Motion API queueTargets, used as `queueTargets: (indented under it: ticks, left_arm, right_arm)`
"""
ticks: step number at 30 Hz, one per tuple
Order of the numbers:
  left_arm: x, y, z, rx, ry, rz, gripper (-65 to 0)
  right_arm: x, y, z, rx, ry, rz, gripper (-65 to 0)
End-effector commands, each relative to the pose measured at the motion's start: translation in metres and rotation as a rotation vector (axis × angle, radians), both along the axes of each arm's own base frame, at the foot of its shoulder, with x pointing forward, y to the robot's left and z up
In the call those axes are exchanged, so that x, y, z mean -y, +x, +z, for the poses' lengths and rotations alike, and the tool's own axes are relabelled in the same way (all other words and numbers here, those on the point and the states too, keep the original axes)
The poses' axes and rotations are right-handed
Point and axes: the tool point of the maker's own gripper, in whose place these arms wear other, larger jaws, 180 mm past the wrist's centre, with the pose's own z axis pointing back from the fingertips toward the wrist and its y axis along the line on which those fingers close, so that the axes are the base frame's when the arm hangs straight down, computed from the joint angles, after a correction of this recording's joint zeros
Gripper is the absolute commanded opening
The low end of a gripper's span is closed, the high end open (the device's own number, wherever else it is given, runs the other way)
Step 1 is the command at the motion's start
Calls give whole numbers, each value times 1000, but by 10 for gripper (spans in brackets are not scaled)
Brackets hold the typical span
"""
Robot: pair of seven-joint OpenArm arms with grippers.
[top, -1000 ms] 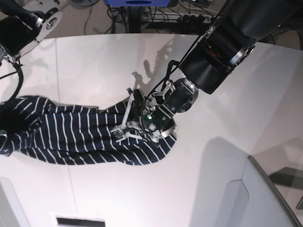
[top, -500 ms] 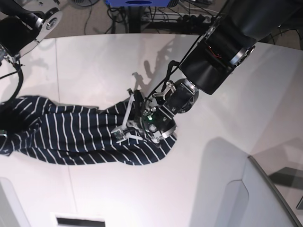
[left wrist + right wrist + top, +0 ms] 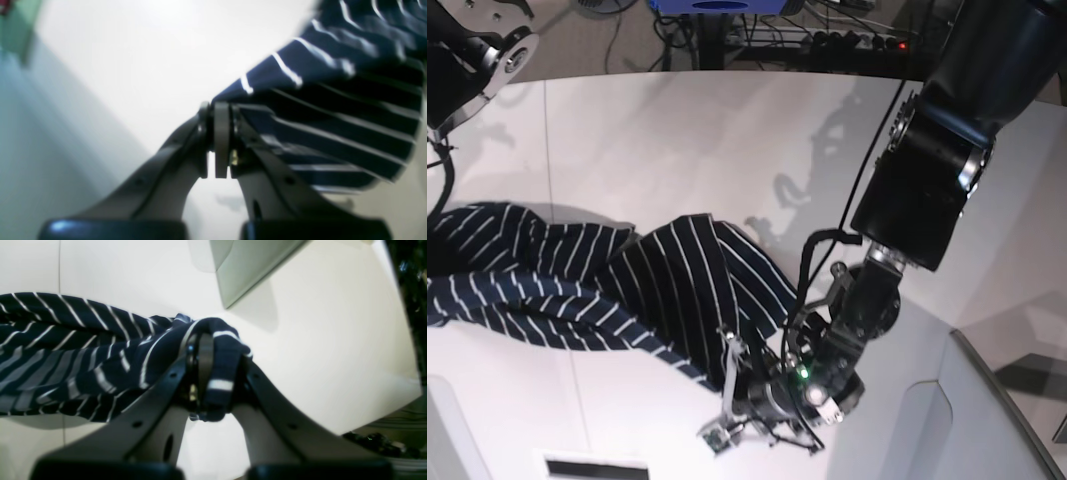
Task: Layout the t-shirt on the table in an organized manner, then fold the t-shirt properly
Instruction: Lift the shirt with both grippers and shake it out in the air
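Note:
The dark navy t-shirt with thin white stripes lies stretched across the left half of the white table, bunched in folds, running from the left edge to the front centre. My left gripper is near the table's front and is shut on the shirt's near corner. In the left wrist view the left gripper pinches the t-shirt's edge. My right gripper is shut on a wad of the t-shirt. In the base view the right gripper is off the left edge.
A pale grey panel rises at the front right beside the left arm, another at the front left. A dark slot sits at the front edge. Cables and a blue object lie beyond the table's far edge.
My left gripper has travelled from the table's middle toward the front edge, dragging the shirt's right end with it. The fabric is now spread in a fan. The right arm shifted slightly.

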Motion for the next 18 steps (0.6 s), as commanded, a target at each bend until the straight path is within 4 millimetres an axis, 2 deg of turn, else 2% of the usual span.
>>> queueTargets:
  ticks: [1,6,9,12,14,18]
  left_arm:
    - [1,14,28,67,-16,-7,-650]
    - [-7,28,54,124,-5,0,-650]
    - [-21,40,73,166,13,17,-650]
    - [-26,53,106,233,19,22,-650]
    - [-37,62,126,274,34,36,-650]
    - [-41,75,170,356,37,42,-650]
  right_arm:
    - [6,8,27,75,-36,4,-627]
    - [16,11,48,108,-78,-5,-627]
    - [19,17,61,143,-82,-9,-627]
    - [25,23,82,177,-113,-10,-627]
    - [17,35,95,189,-146,30,-627]
    - [4,51,121,209,-223,93,-627]
